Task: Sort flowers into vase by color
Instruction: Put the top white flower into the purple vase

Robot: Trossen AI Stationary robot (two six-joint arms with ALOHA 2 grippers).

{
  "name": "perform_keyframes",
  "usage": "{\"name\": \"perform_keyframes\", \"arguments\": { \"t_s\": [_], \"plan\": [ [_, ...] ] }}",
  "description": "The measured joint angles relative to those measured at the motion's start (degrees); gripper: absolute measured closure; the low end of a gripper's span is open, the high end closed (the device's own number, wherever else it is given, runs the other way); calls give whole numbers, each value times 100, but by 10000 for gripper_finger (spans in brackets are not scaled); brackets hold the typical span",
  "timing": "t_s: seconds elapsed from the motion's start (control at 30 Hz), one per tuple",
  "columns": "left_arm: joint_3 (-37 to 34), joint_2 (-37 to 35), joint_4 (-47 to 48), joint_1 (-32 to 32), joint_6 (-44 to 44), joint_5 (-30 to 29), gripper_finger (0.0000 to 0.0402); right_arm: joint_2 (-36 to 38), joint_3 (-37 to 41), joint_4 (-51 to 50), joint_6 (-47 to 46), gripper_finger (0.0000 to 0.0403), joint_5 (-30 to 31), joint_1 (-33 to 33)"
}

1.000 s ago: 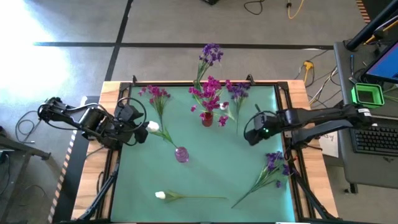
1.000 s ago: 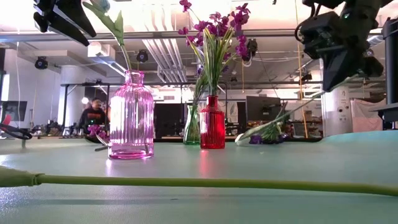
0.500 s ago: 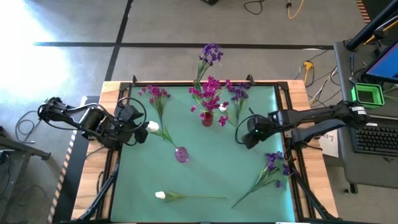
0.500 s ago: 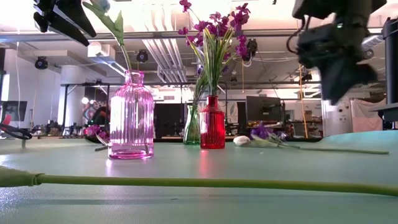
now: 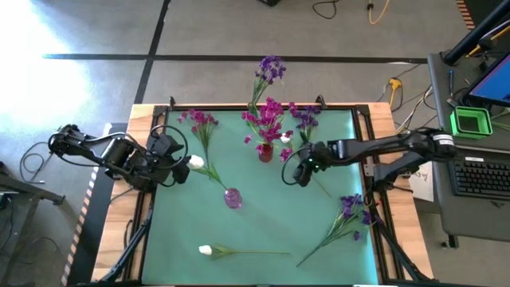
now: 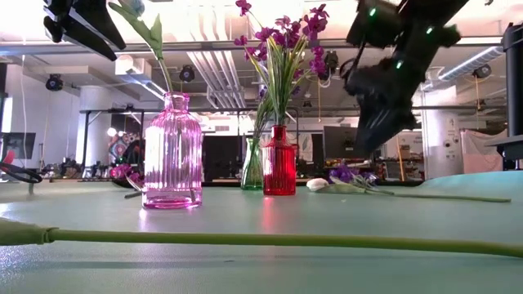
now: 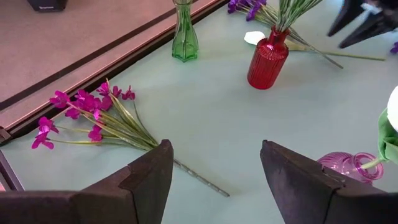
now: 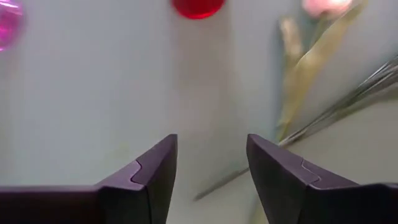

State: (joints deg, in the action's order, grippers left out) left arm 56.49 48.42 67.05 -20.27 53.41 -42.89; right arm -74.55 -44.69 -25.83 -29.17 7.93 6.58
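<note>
A white flower point(image 5: 195, 163) leans out of the pink vase point(image 5: 233, 198) with its stem stuck in the neck. My left gripper point(image 5: 182, 169) hovers open beside that bloom, apart from it. Magenta flowers point(image 5: 269, 118) stand in the red vase point(image 6: 279, 161), and purple ones point(image 5: 271, 68) in the green vase point(image 7: 185, 40). My right gripper point(image 5: 293, 174) hangs open above the mat, right of the red vase. Close to it lie a purple flower point(image 5: 306, 116) and a white bud point(image 8: 326, 6); nothing is between its fingers.
Loose flowers lie on the green mat: a magenta bunch point(image 5: 199, 121) at the far left, a purple bunch point(image 5: 351, 211) at the near right, and a white flower point(image 5: 205, 250) with a long stem point(image 6: 270, 239) along the near edge. The mat's middle is bare.
My right gripper has let go of the white flower's stem, whose raised end has dropped flat onto the mat. It has then gone toward the table's left, sunk lower and rolled about its own axis.
</note>
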Motion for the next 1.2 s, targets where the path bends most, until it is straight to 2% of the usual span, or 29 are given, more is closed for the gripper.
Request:
{"name": "perform_keyframes", "arguments": {
  "t_s": [0.1,0.33,0.77,0.9,1.2],
  "plan": [
    [0,0,8,0,0,0,170,-372,0,264,383,216,441,113],
    [0,0,42,0,-44,0,170,-1012,2,1052,891,216,712,355],
    [0,0,87,0,-44,0,170,-1602,1,853,678,223,886,460],
    [0,0,87,0,-44,-1,170,-1620,-11,698,653,258,895,458],
    [0,0,83,0,-44,0,170,-1284,24,26,633,383,1032,460]
  ]
}}
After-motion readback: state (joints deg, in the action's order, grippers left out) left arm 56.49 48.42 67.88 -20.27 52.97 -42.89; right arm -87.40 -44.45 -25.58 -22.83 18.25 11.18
